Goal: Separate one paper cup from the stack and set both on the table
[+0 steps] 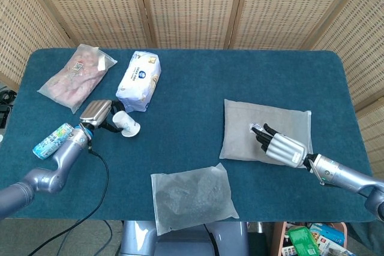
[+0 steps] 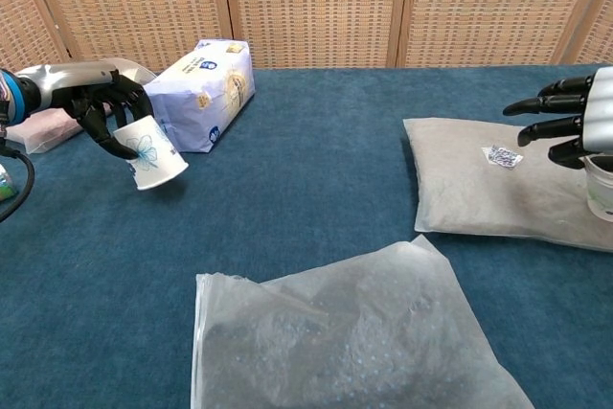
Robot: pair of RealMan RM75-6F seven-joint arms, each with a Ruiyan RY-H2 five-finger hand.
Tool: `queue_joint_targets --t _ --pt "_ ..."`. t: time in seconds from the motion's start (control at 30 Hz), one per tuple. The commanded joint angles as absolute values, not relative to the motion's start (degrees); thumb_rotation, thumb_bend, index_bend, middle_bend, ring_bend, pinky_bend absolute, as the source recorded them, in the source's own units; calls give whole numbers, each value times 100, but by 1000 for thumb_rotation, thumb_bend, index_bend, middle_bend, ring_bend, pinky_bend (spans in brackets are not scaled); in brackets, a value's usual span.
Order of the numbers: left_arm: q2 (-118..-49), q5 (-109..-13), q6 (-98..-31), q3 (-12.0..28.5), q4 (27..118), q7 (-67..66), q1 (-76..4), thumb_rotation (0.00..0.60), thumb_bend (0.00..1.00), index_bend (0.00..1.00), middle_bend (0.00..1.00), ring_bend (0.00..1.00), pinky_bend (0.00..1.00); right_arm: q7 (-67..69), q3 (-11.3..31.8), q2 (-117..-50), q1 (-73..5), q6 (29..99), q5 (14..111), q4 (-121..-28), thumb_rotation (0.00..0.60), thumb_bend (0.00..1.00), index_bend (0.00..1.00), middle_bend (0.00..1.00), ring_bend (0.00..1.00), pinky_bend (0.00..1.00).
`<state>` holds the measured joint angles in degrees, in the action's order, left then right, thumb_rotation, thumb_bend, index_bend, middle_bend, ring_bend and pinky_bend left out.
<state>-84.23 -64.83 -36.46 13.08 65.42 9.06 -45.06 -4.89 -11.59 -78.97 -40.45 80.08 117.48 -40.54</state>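
Observation:
My left hand (image 1: pixel 96 112) grips a white paper cup with a blue flower print (image 1: pixel 127 125) near the table's left side. The cup is tilted, with its rim low over the blue cloth; in the chest view it (image 2: pixel 153 155) hangs under the same hand (image 2: pixel 96 102). My right hand (image 1: pixel 277 146) lies over the grey padded bag (image 1: pixel 240 130) with its fingers stretched out. In the chest view this hand (image 2: pixel 575 122) holds a second paper cup (image 2: pixel 601 184) upright at the frame's right edge, its base down at the bag. The head view hides that cup.
A blue-and-white tissue pack (image 1: pixel 139 76) lies just behind the left cup, with a pink bag (image 1: pixel 77 76) further left. A green can (image 1: pixel 53 140) rests near the left arm. A clear plastic bag (image 1: pixel 192 199) sits at the front edge. A black cable (image 1: pixel 102 178) trails from the left arm.

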Motion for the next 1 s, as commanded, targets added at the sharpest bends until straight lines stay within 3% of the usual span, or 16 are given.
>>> queue_joint_targets --t 0.03,0.1,0.2,0.73,1.0 --pt "-8452 -6500 -3536 1282 6539 1054 -4527 600 286 183 79 64 226 -562 -1111 -7914 -4001 8100 11671 -3999 600 125 184 112 26 136" --pt "-8387 -6509 -3320 1243 6580 1151 -4571 600 287 34 2 0 102 -606 -1046 -7908 -3957 8122 11560 -4051 600 66 122 59 1 90" --pt "-8252 -6497 -3144 1247 6739 1267 -4610 600 286 0 0 0 16 -708 -953 -7855 -3919 8112 11409 -4214 600 35 93 22 0 75" --pt "-6743 -6713 -4500 1498 8254 1748 -3767 600 285 0 0 0 0 -904 -366 -7020 -3211 9125 10579 -6126 600 0 84 5 0 48" --pt "-6047 -6956 -6068 1151 9030 1506 -2625 600 285 0 0 0 0 -169 -29 -6967 -1943 9975 9326 -7056 600 0 20 0 0 0"
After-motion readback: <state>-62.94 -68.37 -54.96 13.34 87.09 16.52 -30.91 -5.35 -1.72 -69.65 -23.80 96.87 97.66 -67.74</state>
